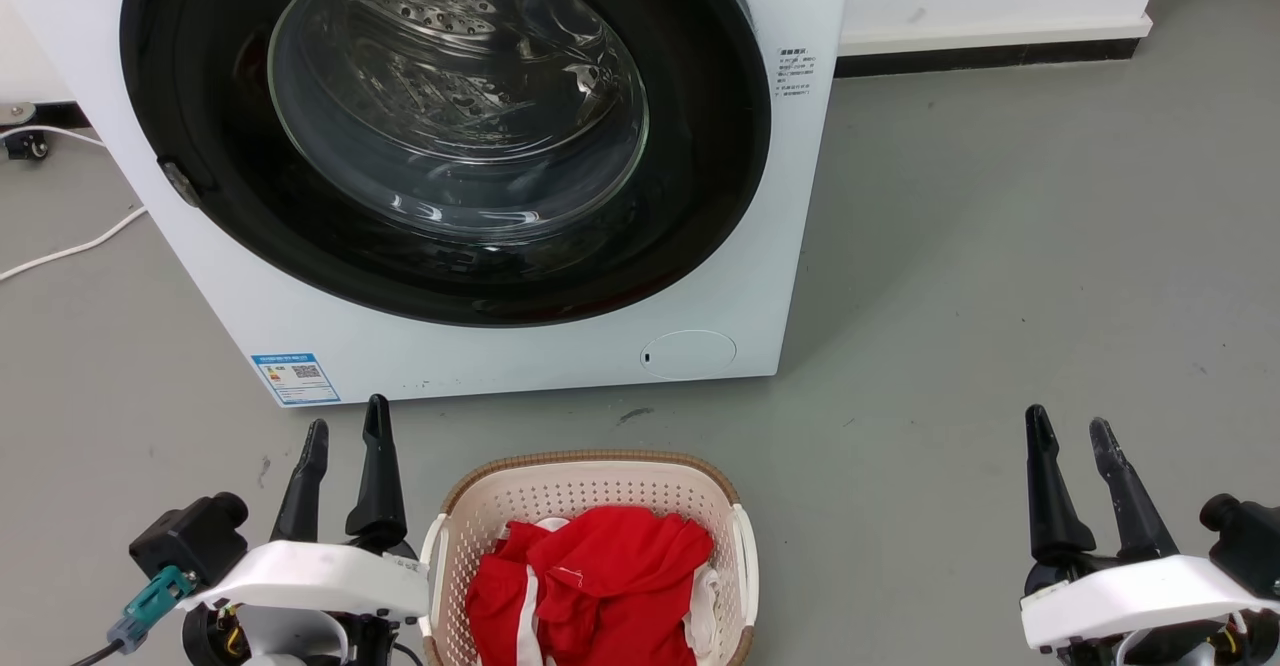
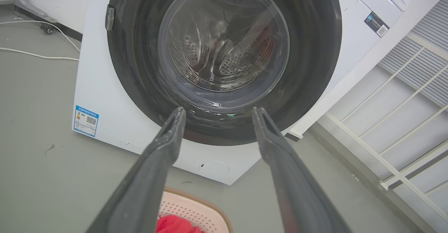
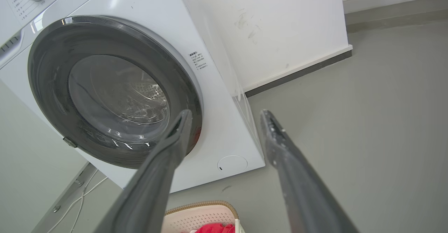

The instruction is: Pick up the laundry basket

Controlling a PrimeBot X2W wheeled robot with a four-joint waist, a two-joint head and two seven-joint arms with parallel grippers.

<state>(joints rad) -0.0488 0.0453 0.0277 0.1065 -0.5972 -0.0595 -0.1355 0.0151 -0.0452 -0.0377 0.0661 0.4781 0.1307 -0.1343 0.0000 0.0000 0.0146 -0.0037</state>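
Cream laundry basket with red cloth, left jaws apart, right jaws apart

The cream perforated plastic laundry basket, rounded-rectangular with a brown woven-look rim and white side handles, stood upright on the grey floor at the bottom centre of the head view, its near end cut off by the frame edge. Crumpled red cloth with some white lay heaped inside it.
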